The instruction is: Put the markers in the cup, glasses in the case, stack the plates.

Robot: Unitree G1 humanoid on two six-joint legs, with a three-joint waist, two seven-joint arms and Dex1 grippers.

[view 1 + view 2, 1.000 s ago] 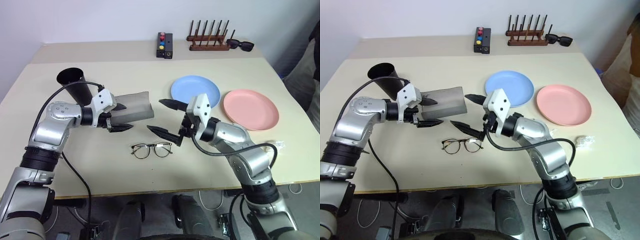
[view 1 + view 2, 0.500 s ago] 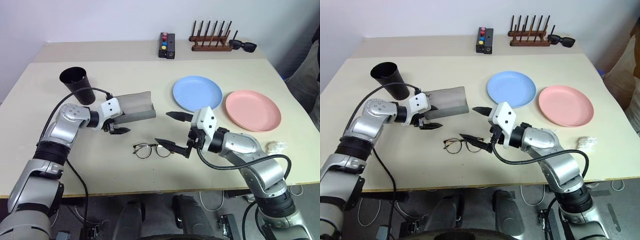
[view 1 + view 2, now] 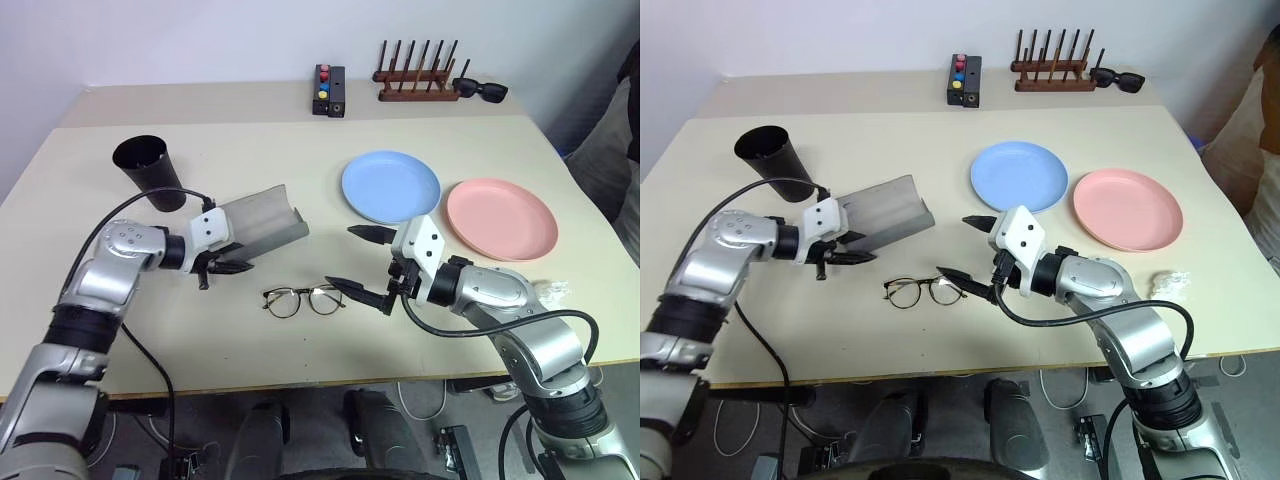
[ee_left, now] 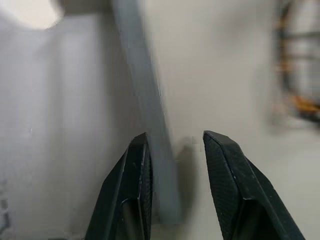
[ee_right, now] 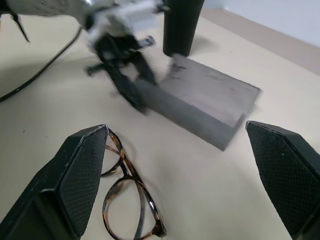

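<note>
Left gripper (image 3: 222,268) is closing on the near wall of the grey glasses case (image 3: 262,220), one black finger inside and one outside, and the case sits tipped up, its hollow side open to the ceiling, in the left half of the tabletop (image 3: 300,340). Right gripper (image 3: 362,262) hangs level over the middle of the tabletop with its fingers spread wide and nothing between them; the lower fingertip is just beside the right end of the glasses (image 3: 303,299). Those thin dark-framed glasses lie flat and folded, toward the front edge, just in front of the case. The black cup (image 3: 148,171) stands upright near the left edge, behind the left gripper. The light blue plate (image 3: 391,186) and the salmon pink plate (image 3: 501,218) lie side by side in the right half, not stacked. Along the back edge: a small black button box (image 3: 329,90), a wooden peg rack (image 3: 417,78) and black sunglasses (image 3: 480,90).
</note>
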